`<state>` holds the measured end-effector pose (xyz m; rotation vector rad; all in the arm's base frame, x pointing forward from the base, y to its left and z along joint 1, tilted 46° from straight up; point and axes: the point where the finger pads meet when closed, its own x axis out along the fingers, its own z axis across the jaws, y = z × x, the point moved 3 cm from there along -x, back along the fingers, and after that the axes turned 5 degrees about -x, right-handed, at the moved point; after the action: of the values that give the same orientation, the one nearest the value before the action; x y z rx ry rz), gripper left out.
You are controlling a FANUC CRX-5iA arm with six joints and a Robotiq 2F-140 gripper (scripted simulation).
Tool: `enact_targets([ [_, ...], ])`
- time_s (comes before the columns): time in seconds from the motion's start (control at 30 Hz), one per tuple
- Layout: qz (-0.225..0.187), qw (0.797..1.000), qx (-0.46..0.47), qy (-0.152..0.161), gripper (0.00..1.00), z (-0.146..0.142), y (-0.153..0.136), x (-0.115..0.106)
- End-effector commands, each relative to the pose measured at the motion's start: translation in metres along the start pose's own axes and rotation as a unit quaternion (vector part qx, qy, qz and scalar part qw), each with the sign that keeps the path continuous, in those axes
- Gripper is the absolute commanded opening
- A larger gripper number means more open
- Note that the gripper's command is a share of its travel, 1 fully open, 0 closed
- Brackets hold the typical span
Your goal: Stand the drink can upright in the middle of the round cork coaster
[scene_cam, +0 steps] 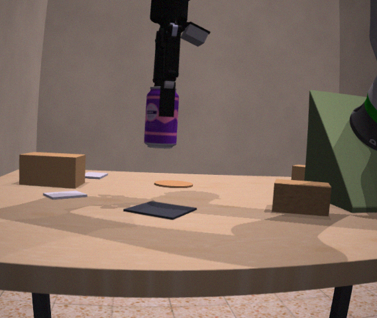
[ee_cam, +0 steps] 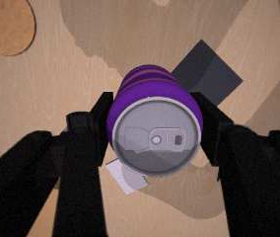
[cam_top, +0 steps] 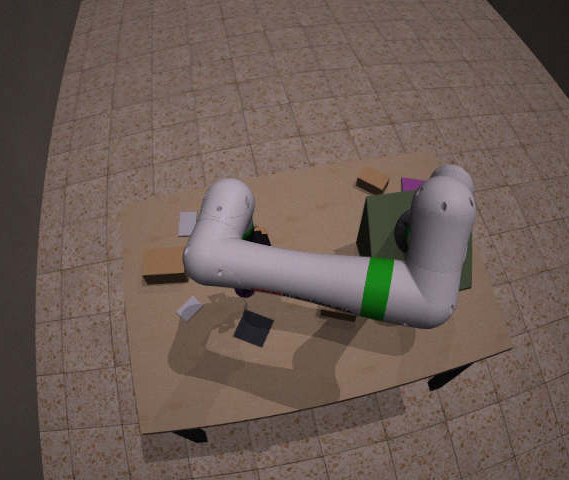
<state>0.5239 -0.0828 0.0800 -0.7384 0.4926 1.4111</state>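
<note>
My gripper (scene_cam: 165, 99) is shut on a purple drink can (scene_cam: 161, 117) and holds it upright, well above the table. In the wrist view the can's silver top (ee_cam: 155, 141) sits between the two black fingers. The round cork coaster (scene_cam: 173, 183) lies flat on the table, behind and below the can; it shows at the top left of the wrist view (ee_cam: 4, 25). A dark square coaster (scene_cam: 160, 209) lies in front of it, and also shows in the wrist view (ee_cam: 209, 74). In the overhead view the arm hides most of the can (cam_top: 242, 294) and the cork coaster.
A large brown block (scene_cam: 52, 169) stands at the left, another (scene_cam: 301, 197) at the right beside a green wedge (scene_cam: 346, 160) at the robot's base. Two pale flat cards (scene_cam: 65, 194) (scene_cam: 95, 175) lie on the left. A small brown block (cam_top: 372, 179) sits at the far side.
</note>
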Motion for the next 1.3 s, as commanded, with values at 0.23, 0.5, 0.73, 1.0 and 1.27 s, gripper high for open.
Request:
enact_targets([
  [0.23, 0.000, 1.000, 0.000, 0.002, 0.10, -0.055, 0.016, -0.003],
  [0.5, 0.000, 1.000, 0.000, 0.002, 0.10, -0.104, 0.036, -0.003],
  [0.73, 0.000, 1.000, 0.000, 0.001, 0.10, -0.131, 0.050, -0.002],
  [1.0, 0.000, 1.000, -0.001, -0.001, 0.10, -0.168, 0.072, -0.001],
  [1.27, 0.000, 1.000, -0.001, -0.003, 0.10, -0.187, 0.085, 0.001],
])
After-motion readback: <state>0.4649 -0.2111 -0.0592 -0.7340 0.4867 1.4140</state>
